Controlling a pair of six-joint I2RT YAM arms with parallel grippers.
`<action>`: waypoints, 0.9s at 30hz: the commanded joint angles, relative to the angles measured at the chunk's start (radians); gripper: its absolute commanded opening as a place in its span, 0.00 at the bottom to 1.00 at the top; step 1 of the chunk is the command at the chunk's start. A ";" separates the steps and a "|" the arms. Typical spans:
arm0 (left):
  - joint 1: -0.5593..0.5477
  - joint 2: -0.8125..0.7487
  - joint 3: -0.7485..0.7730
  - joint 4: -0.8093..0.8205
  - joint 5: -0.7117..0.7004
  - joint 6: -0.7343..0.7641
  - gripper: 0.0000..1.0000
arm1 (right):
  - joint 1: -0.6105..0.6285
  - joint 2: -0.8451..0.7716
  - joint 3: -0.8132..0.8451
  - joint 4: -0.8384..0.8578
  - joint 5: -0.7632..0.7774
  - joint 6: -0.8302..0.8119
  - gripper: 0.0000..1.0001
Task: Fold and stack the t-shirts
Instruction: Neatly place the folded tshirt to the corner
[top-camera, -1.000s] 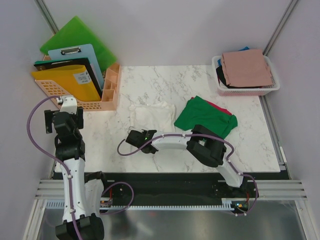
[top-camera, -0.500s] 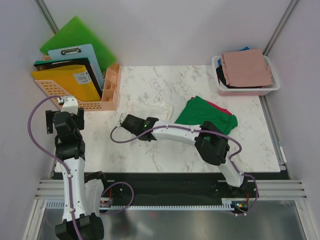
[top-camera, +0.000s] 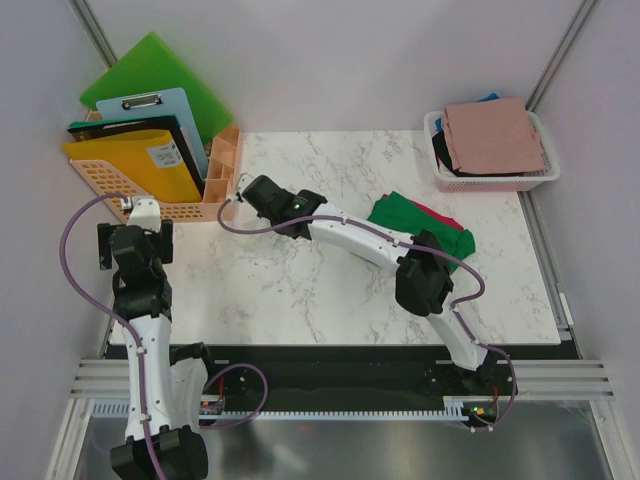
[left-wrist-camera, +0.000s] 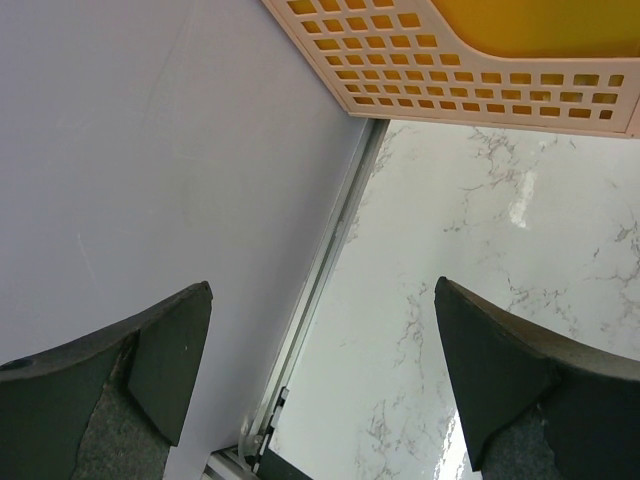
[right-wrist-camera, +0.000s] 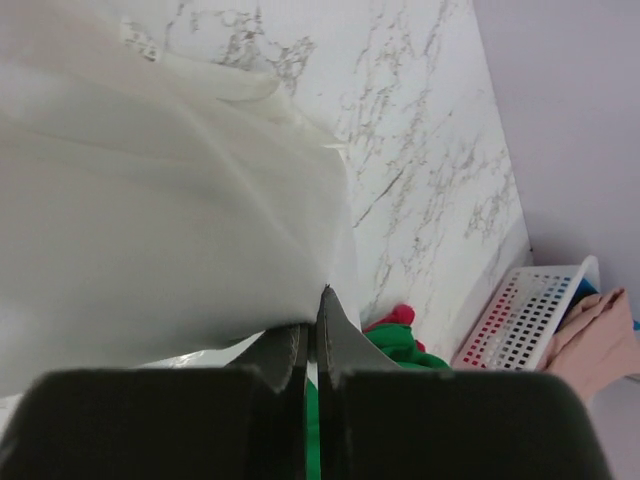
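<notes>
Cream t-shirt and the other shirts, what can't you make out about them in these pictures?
- cream t-shirt: right wrist view, cut off by the left and top edges, so its shape and print cannot be seen; top view, the right arm hides it.
- red t-shirt: top view, only an edge shows under the green t-shirt.
- Shirts in the basket: top view, the pink t-shirt covers all but slivers.

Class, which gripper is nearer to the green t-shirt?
Right. The right gripper hangs left of the green t-shirt; the left gripper is farther left, at the edge of the table.
</notes>
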 joint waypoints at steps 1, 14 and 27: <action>0.007 0.000 -0.007 -0.003 0.025 -0.033 1.00 | -0.021 0.019 0.129 -0.038 0.029 -0.035 0.00; 0.005 0.005 -0.012 -0.001 0.029 -0.029 1.00 | -0.062 -0.040 0.038 -0.030 -0.034 -0.063 0.00; 0.005 0.010 -0.027 -0.011 0.042 -0.050 1.00 | -0.223 -0.123 -0.066 0.047 -0.082 -0.130 0.00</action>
